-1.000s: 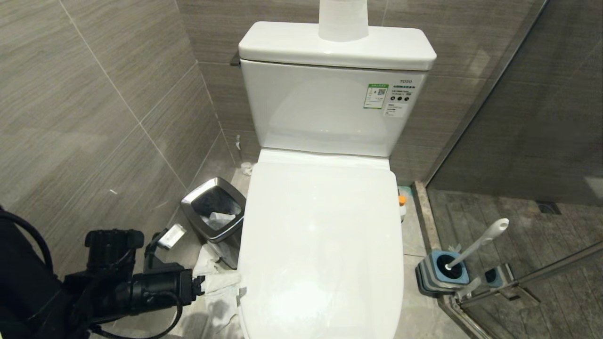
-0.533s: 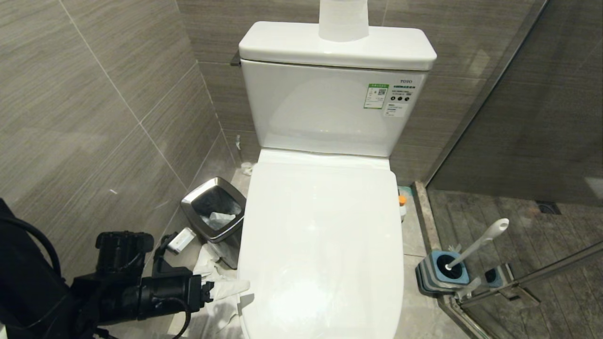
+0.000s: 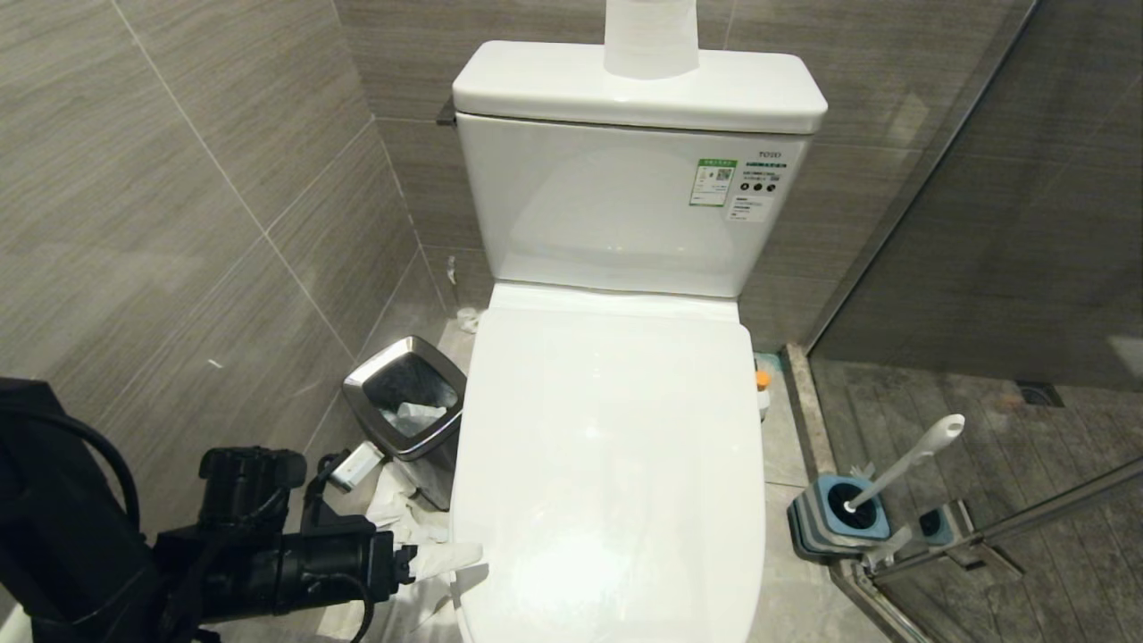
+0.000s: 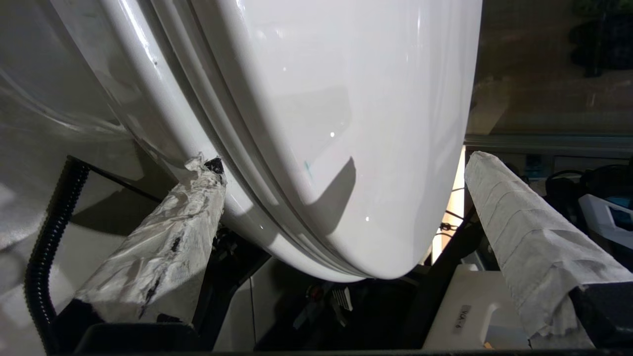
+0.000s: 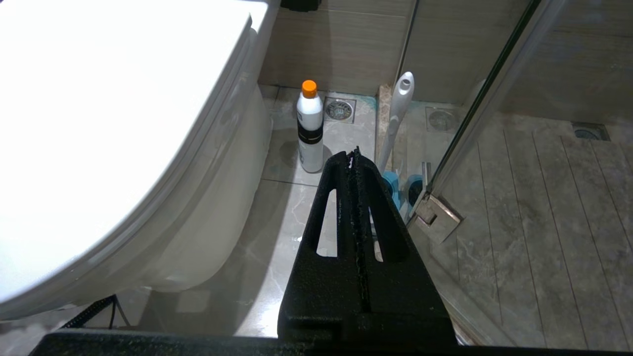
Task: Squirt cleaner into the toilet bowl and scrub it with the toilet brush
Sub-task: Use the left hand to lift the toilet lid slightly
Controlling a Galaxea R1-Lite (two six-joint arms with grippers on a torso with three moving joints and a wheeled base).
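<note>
The toilet (image 3: pixel 616 464) stands in the middle with its lid down. A bin (image 3: pixel 406 402) sits on the floor to its left. The cleaner (image 5: pixel 310 127) stands on its right, and the brush (image 3: pixel 902 469) sits further right in its holder (image 3: pixel 835 513).

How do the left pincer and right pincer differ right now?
The left pincer stands open, its fingers wrapped in white paper, at the left edge of the closed white glossy toilet lid. The right pincer is shut, its fingers bare black, hanging off to the toilet's side above the floor. Neither holds anything.
</note>
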